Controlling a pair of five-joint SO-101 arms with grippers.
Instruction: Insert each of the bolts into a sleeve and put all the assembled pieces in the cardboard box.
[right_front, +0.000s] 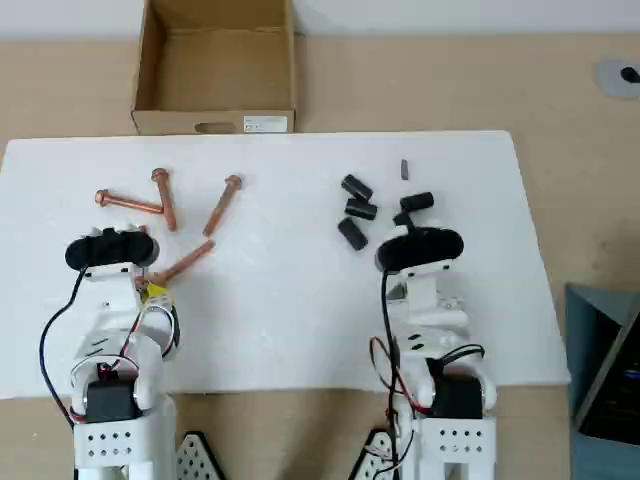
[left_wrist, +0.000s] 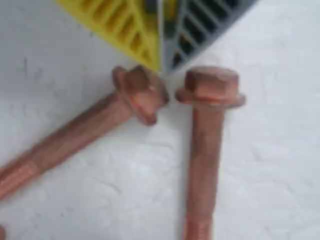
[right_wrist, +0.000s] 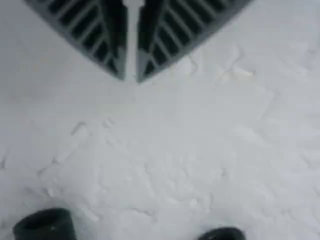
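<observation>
Nothing is assembled yet, so the step in hand looks like the first pick: a bolt for the left arm, a sleeve for the right. The left gripper (left_wrist: 161, 64), one finger yellow and one grey, has its jaws pressed together on nothing. Its tips sit just above the hexagonal heads of two copper-coloured flanged bolts (left_wrist: 202, 145) lying on the white foam mat (right_front: 280, 300). Its next move calls for opening wide and settling over one shaft. More copper bolts (right_front: 222, 205) lie scattered ahead of it, two of them touching tip to shaft, which may spoil a clean grasp. The open-topped brown cardboard box (right_front: 215, 65) stands just beyond the mat's far edge. To the right, short black cylindrical sleeves (right_front: 361, 209) cluster close together — some touching. The right gripper (right_wrist: 131, 75) hovers beside them, its fingers all but closed with a thin slit between, holding nothing. A small dark pin (right_front: 404, 169) lies beyond the cluster.
</observation>
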